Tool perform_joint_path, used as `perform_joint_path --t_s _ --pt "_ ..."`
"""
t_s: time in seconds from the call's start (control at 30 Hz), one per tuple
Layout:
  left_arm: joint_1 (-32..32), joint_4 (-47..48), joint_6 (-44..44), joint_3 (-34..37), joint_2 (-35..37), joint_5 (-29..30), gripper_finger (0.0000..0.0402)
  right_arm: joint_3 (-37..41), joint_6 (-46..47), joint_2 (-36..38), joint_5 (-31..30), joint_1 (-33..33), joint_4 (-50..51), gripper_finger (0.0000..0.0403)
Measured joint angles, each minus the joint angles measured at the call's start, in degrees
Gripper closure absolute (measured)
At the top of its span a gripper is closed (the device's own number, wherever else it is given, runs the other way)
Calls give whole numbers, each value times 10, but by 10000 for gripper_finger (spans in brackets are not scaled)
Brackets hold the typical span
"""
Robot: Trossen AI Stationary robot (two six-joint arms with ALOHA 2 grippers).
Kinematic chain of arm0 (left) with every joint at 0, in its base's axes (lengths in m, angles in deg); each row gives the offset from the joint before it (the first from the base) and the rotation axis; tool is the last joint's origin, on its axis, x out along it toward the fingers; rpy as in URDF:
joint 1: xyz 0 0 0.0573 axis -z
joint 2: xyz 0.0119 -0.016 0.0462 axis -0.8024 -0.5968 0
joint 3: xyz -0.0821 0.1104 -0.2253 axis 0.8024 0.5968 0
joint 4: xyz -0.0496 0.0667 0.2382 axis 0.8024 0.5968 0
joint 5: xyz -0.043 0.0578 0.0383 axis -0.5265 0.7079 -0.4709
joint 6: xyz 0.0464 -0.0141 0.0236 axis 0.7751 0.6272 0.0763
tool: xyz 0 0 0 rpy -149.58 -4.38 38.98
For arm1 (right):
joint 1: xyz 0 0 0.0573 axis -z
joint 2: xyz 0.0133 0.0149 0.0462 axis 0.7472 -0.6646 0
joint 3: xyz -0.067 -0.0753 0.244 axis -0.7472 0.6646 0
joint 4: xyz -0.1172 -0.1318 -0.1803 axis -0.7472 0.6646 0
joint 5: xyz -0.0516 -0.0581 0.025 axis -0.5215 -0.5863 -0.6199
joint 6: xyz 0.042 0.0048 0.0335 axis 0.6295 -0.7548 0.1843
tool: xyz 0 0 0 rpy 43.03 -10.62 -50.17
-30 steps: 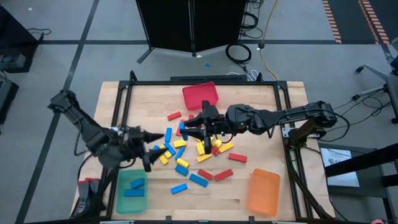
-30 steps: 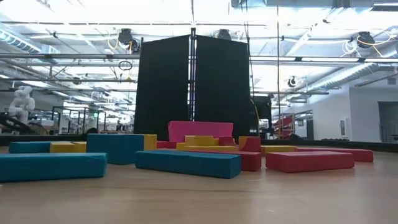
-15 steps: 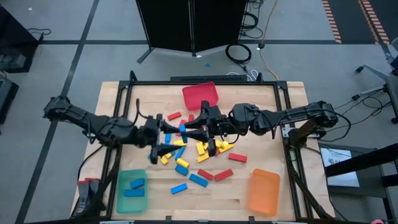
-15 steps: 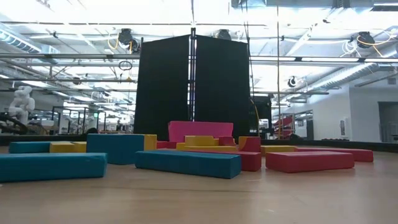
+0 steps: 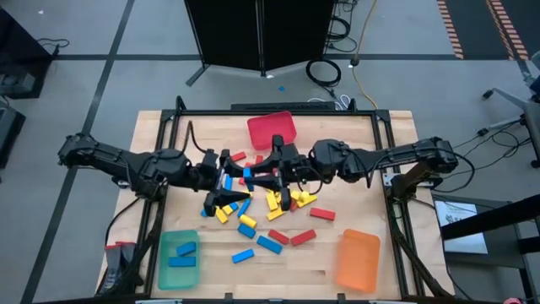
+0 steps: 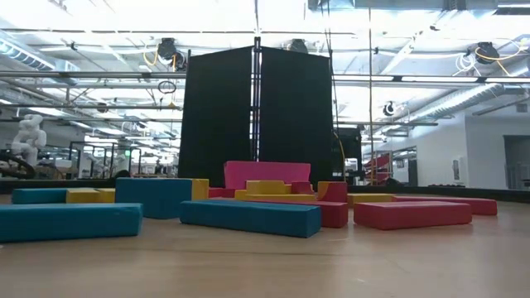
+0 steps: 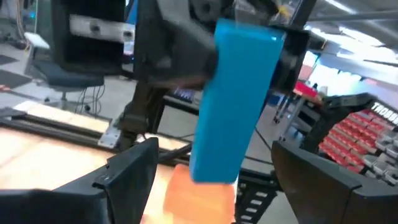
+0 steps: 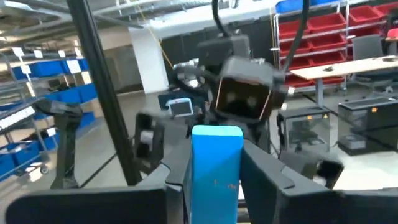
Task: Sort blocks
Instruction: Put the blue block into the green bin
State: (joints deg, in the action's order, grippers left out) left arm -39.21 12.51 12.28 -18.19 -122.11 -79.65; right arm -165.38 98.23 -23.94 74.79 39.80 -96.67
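Since a second ago the left gripper (image 5: 229,184) has shifted a little from the pile's left edge toward its middle, facing the right gripper (image 5: 257,178). Right jaws are clamped on a blue block (image 8: 216,163); left jaws stand open, the block (image 7: 238,99) between and just beyond them. Its long axis runs upright, crosswise to the left fingers (image 7: 126,172). Handover looks likely. Green bin (image 5: 179,260) lies near-left.
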Motion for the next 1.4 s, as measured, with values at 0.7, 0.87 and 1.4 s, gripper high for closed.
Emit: perform_joint_path --t_s 0.7,0.87,1.4 --pt "-29 -44 0 0 -34 7 101 0 -9 1 2 10 4 319" --pt "-29 -41 0 0 -34 7 141 0 -9 1 1 10 12 319" --pt "-29 -40 17 -1 -33 19 287 0 -2 1 -5 19 15 319"
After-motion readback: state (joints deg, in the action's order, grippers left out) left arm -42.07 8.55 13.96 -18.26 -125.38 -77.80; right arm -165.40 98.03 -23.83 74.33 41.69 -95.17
